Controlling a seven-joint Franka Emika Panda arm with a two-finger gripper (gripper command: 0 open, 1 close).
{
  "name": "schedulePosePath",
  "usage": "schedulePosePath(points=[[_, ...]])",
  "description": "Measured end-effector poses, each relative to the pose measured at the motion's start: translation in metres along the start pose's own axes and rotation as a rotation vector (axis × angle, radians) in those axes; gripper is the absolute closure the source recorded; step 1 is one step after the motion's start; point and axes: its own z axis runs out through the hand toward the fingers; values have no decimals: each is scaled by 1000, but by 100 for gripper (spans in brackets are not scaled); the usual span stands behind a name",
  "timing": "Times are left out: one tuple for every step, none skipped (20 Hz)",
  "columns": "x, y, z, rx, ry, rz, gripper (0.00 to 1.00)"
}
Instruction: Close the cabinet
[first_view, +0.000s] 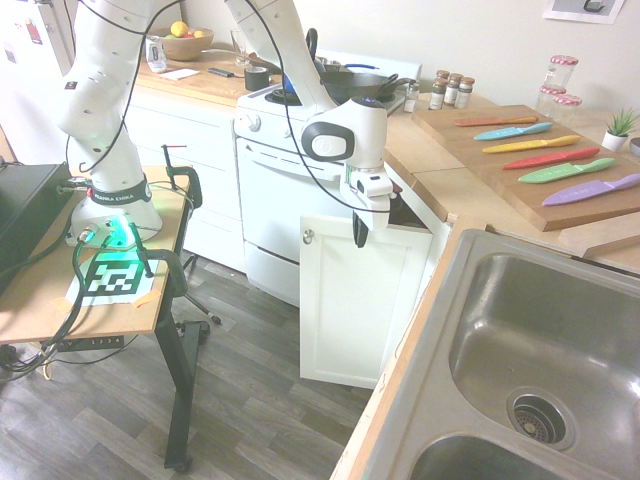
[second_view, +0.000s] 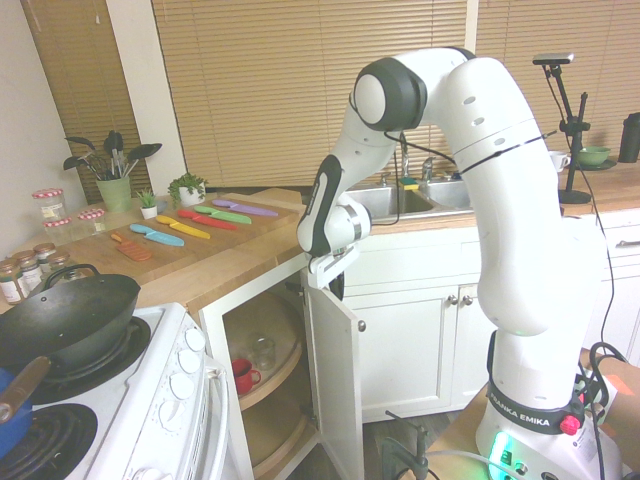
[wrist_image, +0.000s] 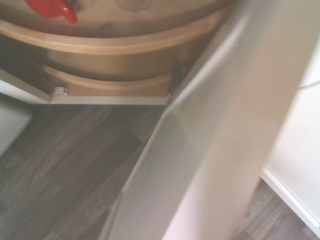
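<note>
end effector (first_view: 360, 238), fingers together, points down at the top edge of the door (first_view: 355, 295). cabinet (second_view: 285, 385) stands under the counter (second_view: 215, 268) beside the stove (second_view: 120, 400), its door half open.

knives (first_view: 552, 154): 5; spice jars (first_view: 451, 90): 4; sink basins (first_view: 560, 360): 2

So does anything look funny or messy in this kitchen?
The cabinet door hangs open beside the stove, showing round shelves with a red cup. The shut gripper is at the door's top edge. Nothing looks spilled or broken.
</note>
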Motion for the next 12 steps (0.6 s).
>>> schedulePosePath(points=[[-3,-5,0,0,-1,-2,100],[-5,-9,0,-1,0,-3,100],[-6,-13,-1,-3,1,-5,100],[-8,-17,-1,-4,2,-6,100],[-10,-21,-2,-5,4,-6,100],[-11,-25,-3,-4,6,-3,100],[-14,-31,-4,-3,9,-2,100],[-17,-38,-6,-4,12,-5,100],[-21,-46,-8,-7,13,-8,100],[-25,-55,-11,-11,16,-14,100],[-30,-65,-14,-15,19,-19,100],[-34,-75,-17,-19,19,-23,100]])
